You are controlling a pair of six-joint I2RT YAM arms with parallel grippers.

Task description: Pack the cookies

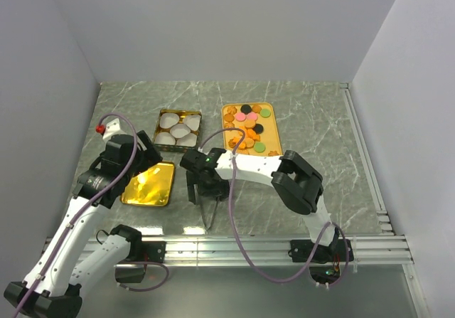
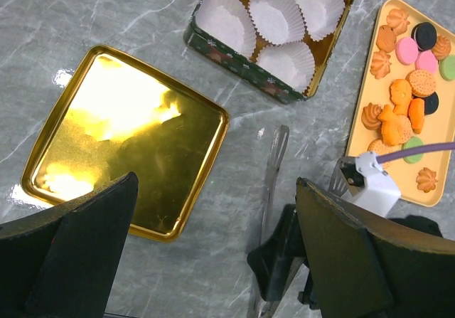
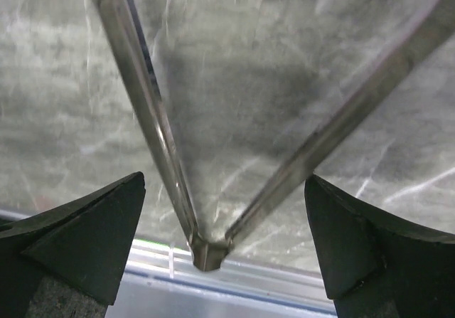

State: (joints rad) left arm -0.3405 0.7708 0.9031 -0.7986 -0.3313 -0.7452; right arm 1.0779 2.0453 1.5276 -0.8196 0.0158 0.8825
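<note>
Straddling the spread, empty tongs [image 2: 276, 154] with jaws wide apart, the right gripper [image 3: 226, 186] is the nearer of the 2, tong tips pointing away toward the cookies [image 1: 249, 127] on the tray [image 2: 361, 83].

We'd call this a robot lab test cell, not a kitchen. Plain white walls [image 1: 234, 26] box in three sides of a grey marble-look table [image 1: 320, 119]. A slotted aluminium rail [image 1: 234, 248] runs along the near edge, and the left arm [image 1: 85, 211] and right arm [image 1: 284, 172] are mounted on it. A purple cable [image 1: 232, 218] hangs loose. The only props are a tray [image 1: 277, 149] of cookies [image 1: 245, 129], a tin [image 1: 160, 119] of paper cups [image 1: 178, 129], a gold tray and a pair of tongs.
</note>
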